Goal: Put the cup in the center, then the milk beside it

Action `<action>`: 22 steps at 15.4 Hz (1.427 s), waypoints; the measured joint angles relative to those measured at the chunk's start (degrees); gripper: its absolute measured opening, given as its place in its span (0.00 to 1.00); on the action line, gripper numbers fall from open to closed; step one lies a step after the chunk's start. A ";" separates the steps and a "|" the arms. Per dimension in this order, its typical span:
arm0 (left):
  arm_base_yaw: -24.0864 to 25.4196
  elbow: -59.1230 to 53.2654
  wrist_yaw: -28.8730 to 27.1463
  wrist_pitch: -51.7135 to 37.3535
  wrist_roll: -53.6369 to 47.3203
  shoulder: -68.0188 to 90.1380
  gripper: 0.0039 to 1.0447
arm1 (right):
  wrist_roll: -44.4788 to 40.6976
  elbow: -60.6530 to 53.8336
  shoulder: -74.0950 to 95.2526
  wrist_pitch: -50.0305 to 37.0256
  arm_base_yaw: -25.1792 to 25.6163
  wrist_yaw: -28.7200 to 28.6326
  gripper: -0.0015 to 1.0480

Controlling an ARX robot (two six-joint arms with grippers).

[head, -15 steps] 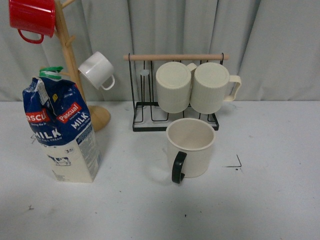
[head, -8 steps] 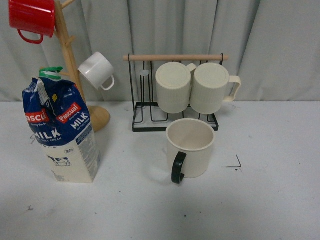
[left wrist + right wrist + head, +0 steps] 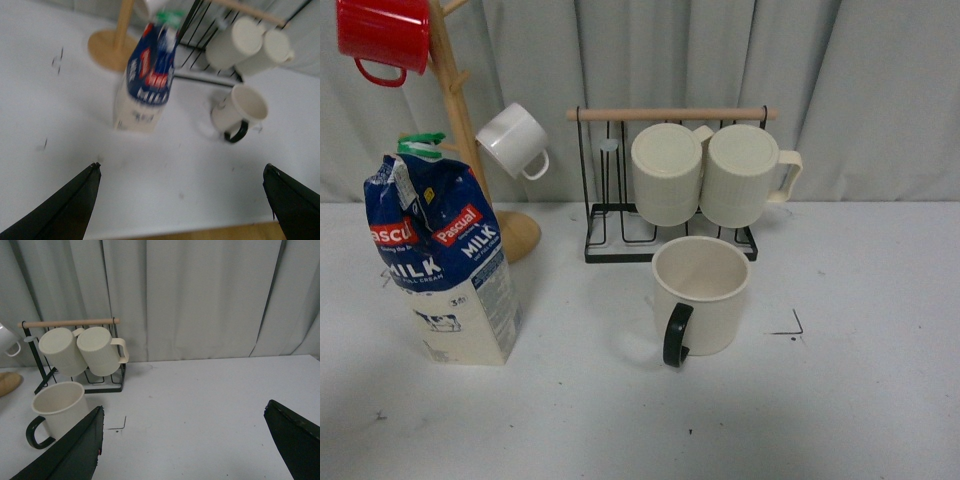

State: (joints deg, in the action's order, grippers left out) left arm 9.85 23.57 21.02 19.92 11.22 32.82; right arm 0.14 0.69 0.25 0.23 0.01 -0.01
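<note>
The cup point(image 3: 702, 297), a smooth cream mug with a black loop handle, stands upright just in front of the rack, inside the center patch point(image 3: 590, 340), with one black corner mark point(image 3: 790, 326) to its right. The milk point(image 3: 444, 262) stands upright at the left, apart from the cup. Neither arm shows in the front view. In the blurred left wrist view my left gripper point(image 3: 182, 172) is open over bare table, short of the milk point(image 3: 147, 85) and the cup point(image 3: 240, 112). My right gripper point(image 3: 185, 415) is open and empty, with the cup point(image 3: 57, 407) off to one side.
A wooden mug tree point(image 3: 460, 120) at the back left carries a red mug point(image 3: 385, 35) and a small white mug point(image 3: 515, 140). A black wire rack point(image 3: 670, 240) holds two ribbed cream mugs point(image 3: 705, 175). A curtain closes off the back. The table's front edge point(image 3: 200, 232) lies near the left gripper.
</note>
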 joint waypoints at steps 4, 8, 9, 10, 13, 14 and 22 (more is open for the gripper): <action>-8.61 17.35 -3.87 -21.31 -3.74 30.93 0.94 | 0.00 0.00 0.00 -0.04 0.00 -0.02 0.94; -8.17 25.86 -5.75 -25.53 -11.56 47.54 0.94 | 0.00 0.00 0.00 -0.04 0.00 -0.02 0.94; -7.96 26.14 -7.48 -27.19 -13.33 50.58 0.94 | 0.00 0.00 0.00 -0.04 0.00 -0.02 0.94; -7.72 26.51 -8.63 -28.57 -14.60 53.20 0.94 | 0.00 0.00 0.00 -0.04 0.00 -0.02 0.94; -7.52 26.75 -9.22 -29.07 -14.80 55.04 0.94 | 0.00 0.00 0.00 -0.02 0.00 -0.02 0.94; -7.48 26.80 -9.27 -29.14 -14.80 55.25 0.94 | 0.00 0.00 0.00 -0.04 0.00 -0.02 0.94; -8.35 27.28 -10.32 -30.64 -14.62 57.61 0.94 | 0.00 0.00 0.00 -0.04 0.00 -0.02 0.94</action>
State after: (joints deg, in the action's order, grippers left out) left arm 1.50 50.85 10.70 -10.72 -3.40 90.43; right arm 0.14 0.69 0.25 0.19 0.01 -0.03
